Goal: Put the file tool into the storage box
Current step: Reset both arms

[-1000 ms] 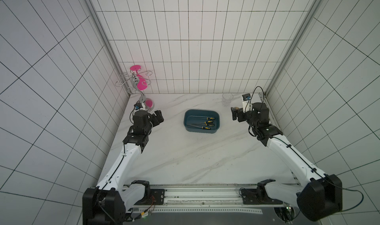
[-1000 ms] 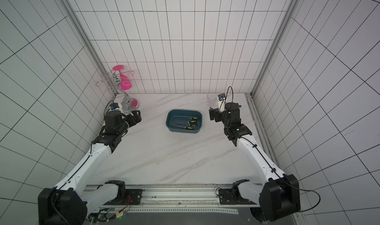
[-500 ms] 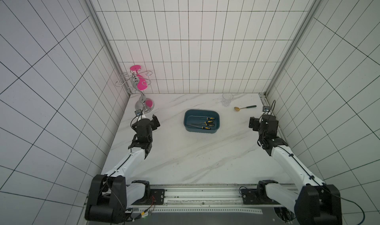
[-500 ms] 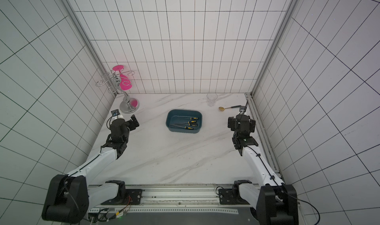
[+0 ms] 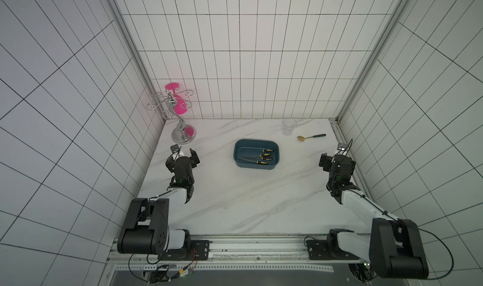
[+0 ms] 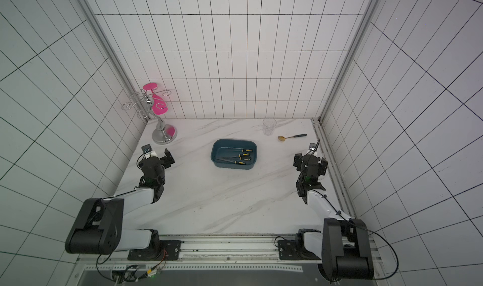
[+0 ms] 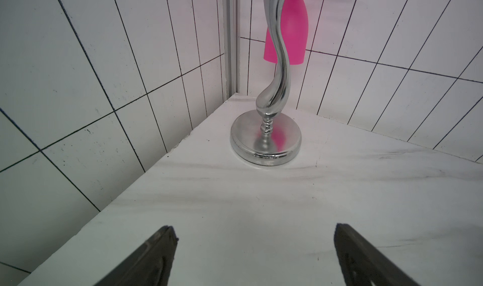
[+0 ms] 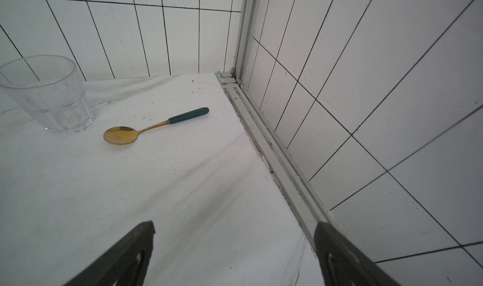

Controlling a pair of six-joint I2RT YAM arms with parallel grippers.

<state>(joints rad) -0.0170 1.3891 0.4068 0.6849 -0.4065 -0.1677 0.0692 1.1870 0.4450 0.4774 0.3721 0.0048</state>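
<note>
Storage box (image 5: 254, 166) at mid-surface, between the two arms and about equally far from each. The files (image 5: 264, 155) lie inside it, side by side, long axes along the box's length, handles toward the right arm's side. Left fingers (image 7: 156, 253) and right fingers (image 8: 130, 253) stand apart and empty, well clear of the box, facing the back corners. No file shows on the bare surface (image 5: 235, 198); by judgement, nothing is left to grasp.

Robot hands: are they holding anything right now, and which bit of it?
Nothing is held. The left gripper and the right gripper are both open and empty. The files lie in the storage box.
</note>
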